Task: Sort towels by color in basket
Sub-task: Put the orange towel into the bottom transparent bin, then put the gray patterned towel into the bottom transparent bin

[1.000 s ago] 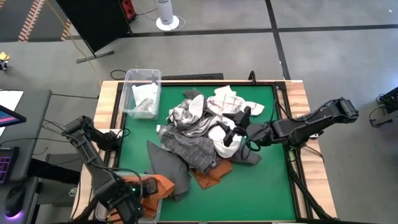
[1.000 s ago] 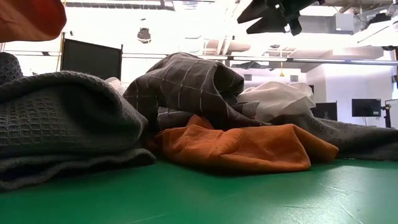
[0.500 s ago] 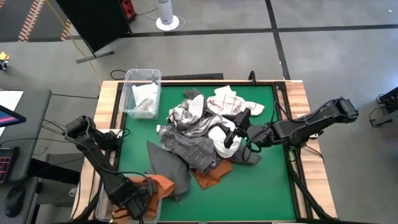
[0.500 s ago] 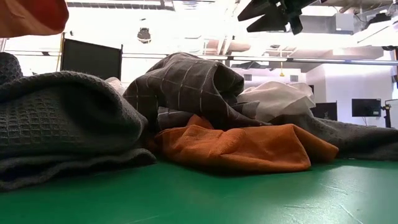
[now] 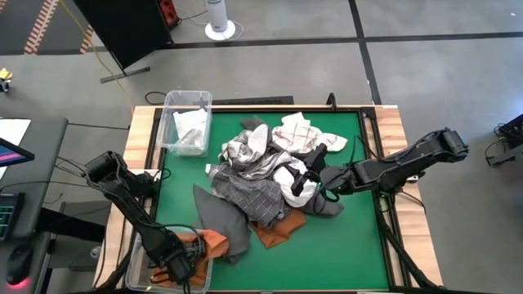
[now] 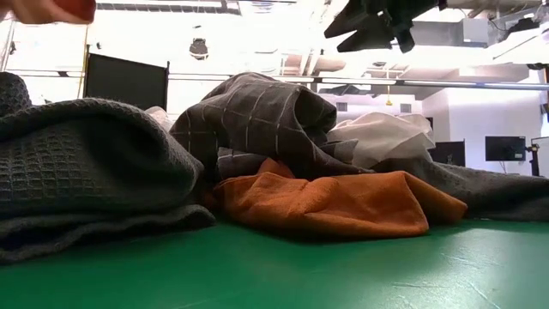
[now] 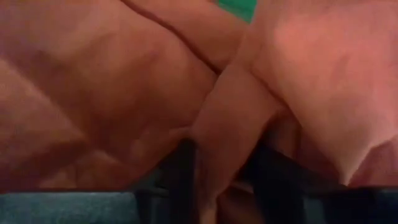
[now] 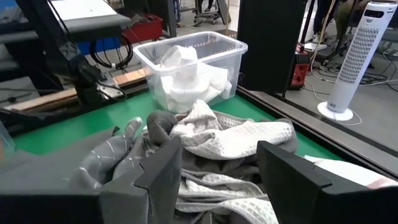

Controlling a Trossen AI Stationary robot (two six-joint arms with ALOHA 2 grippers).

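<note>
The left gripper [image 5: 181, 260] is down at the near left corner of the table [image 5: 343, 245], and it is pinching a rust-orange towel [image 5: 204, 243] over a clear bin [image 5: 137, 260] there. In the left wrist view the orange cloth fills almost the whole picture and a fold of it is squeezed between the two dark fingers [image 7: 184, 163]. The right gripper [image 5: 309, 170] hangs over the big pile of towels [image 5: 261, 175] in the middle of the table, with its fingers [image 8: 161, 165] partly open and nothing in them. In that pile there are dark grey towels, white ones, and dark grey ones with white checks, all mixed up and lying on top of each other. Another rust-orange towel [image 6: 343, 202] sticks out from under the pile at the near side. A second clear bin [image 5: 185, 122] at the far left corner has white cloth [image 8: 186, 78] in it. These towels look soft, floppy and light, so they will sag and drag when lifted, and one may pull another along with it. I think it is best to pinch a raised fold or a loose corner on the top of the pile, not a towel buried below
</note>
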